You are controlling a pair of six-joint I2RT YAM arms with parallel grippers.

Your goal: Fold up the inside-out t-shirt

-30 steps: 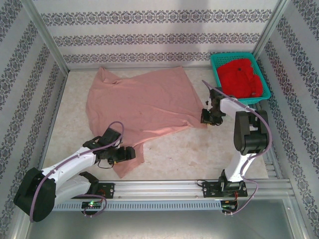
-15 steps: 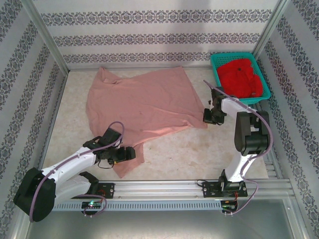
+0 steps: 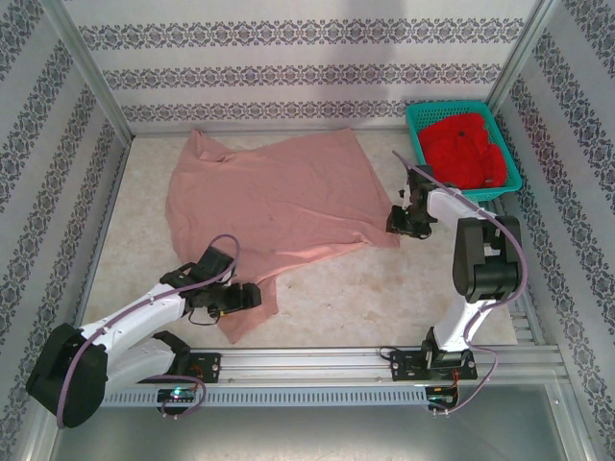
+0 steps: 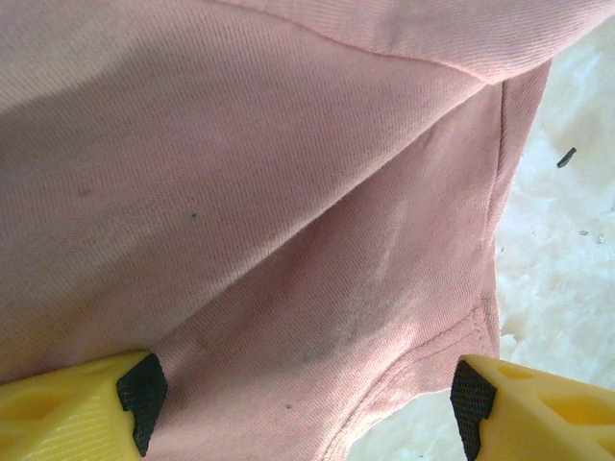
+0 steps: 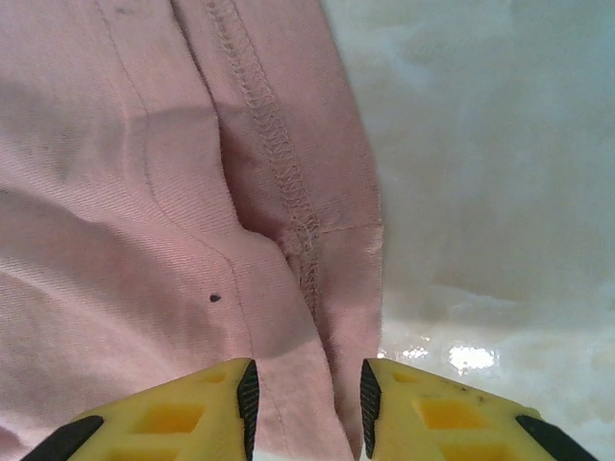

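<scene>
The right arm (image 3: 478,257) has shifted slightly at the right hem of the inside-out t-shirt (image 3: 269,202), which lies spread on the bench (image 3: 384,288). Its jaws stand narrowly parted astride that hem. The left arm's (image 3: 144,317) jaws gape wide over the shirt's near corner.

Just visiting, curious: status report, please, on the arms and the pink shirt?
Left end effector open wide over t-shirt, near corner. Right end effector slightly open astride its right edge. It lies spread out, unfolded. Nothing in the way.
</scene>
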